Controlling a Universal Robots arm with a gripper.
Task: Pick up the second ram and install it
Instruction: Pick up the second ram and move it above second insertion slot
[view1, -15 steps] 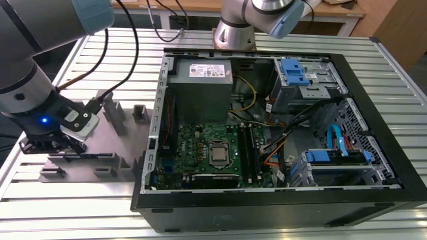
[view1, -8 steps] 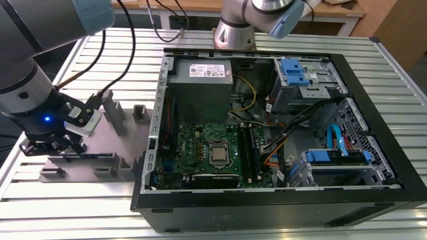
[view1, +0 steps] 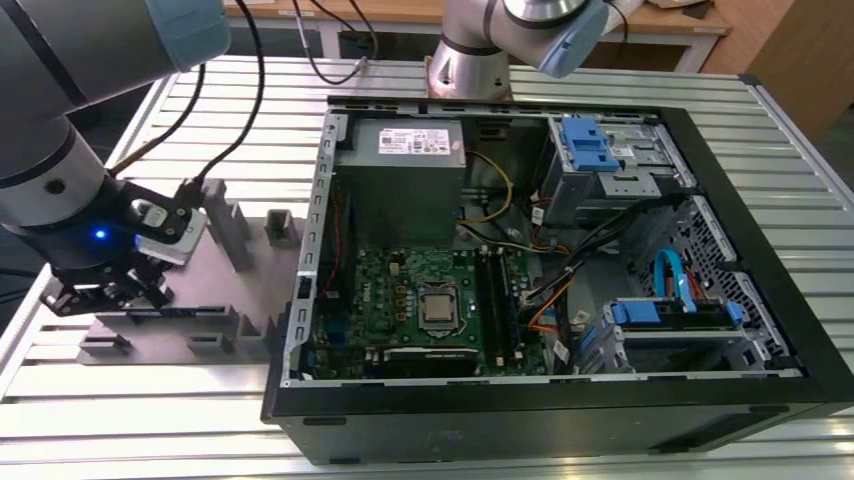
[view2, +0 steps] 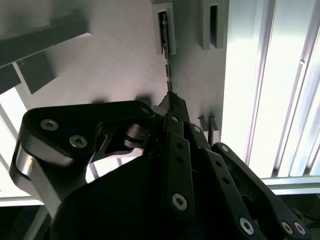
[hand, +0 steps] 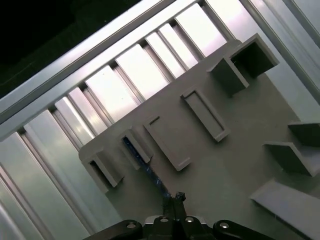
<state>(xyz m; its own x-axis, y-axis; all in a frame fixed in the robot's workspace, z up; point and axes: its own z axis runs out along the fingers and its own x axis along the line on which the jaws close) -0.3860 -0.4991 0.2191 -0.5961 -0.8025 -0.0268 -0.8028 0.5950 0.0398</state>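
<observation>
The second ram (view2: 167, 70) is a thin dark stick seen edge-on. It stands in a narrow grey holder block (view2: 164, 27) on the grey fixture plate (view2: 115, 65). In the first wrist view the second ram (hand: 150, 172) shows as a bluish line running from its holder to my fingertips. My gripper (view2: 172, 102) is shut on the near end of the stick, also seen in the first wrist view as the gripper (hand: 176, 196). In the exterior view my gripper (view1: 100, 295) sits low over the fixture plate (view1: 227, 290) at the exterior view's left.
An open computer case (view1: 747, 200) lies at the exterior view's right of the plate, with the motherboard (view1: 400, 290) and its long black slots (view1: 494, 295) inside. Grey blocks (view1: 227, 235) rise from the plate. Slatted aluminium table (hand: 140, 70) surrounds it. A second arm's base (view1: 467, 60) stands behind.
</observation>
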